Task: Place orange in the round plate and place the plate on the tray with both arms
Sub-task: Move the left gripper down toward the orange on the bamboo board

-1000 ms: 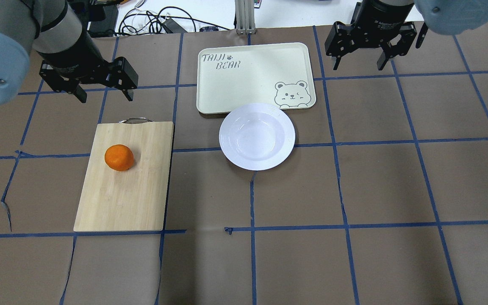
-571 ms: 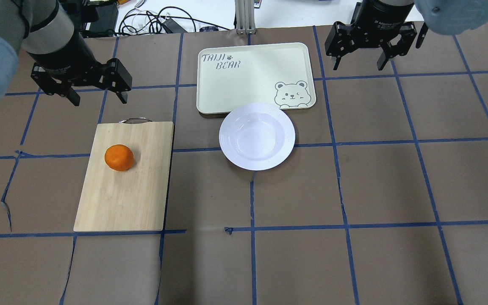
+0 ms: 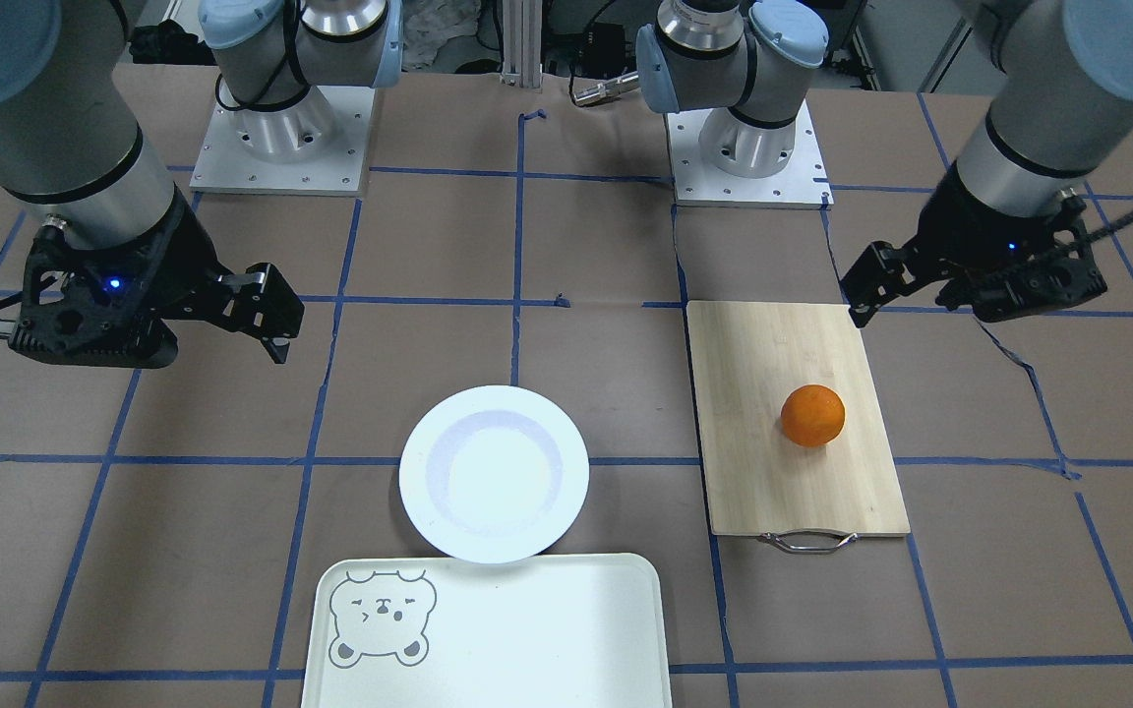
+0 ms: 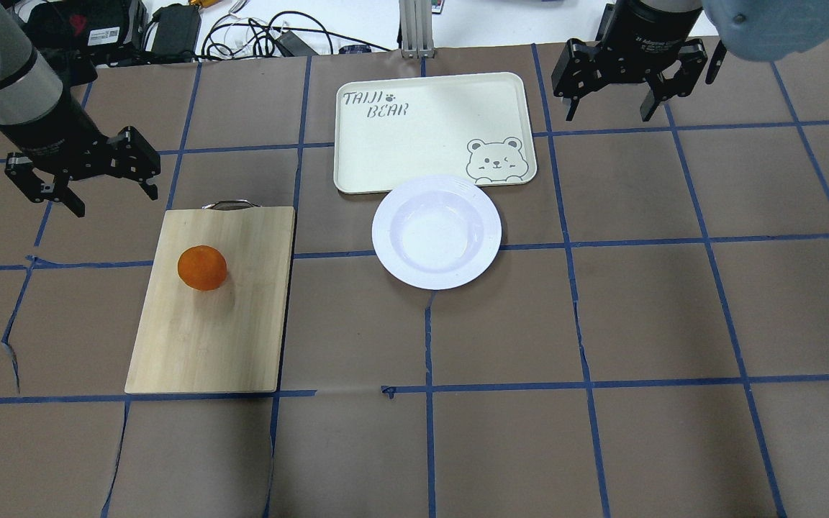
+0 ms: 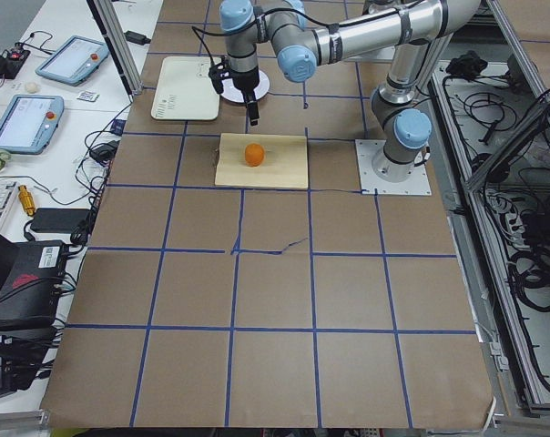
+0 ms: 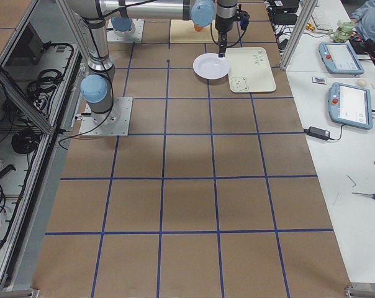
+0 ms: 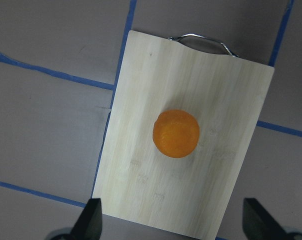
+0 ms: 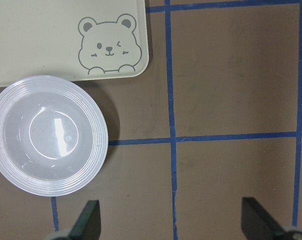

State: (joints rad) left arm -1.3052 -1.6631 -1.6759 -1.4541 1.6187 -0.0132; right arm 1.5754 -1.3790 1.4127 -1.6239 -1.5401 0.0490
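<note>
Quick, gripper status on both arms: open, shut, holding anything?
Left gripper: open, holding nothing.
Right gripper: open, holding nothing.

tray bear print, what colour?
Grey, on the cream tray; clearest in the right wrist view.

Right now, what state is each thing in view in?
cutting board, flat, carrying the orange.
orange, resting loose, ungrasped.
tray, flat, nothing inside it.
round plate, upright, empty, edge overlapping the tray's rim.
left gripper, open, empty.
right gripper, open, empty.
</note>
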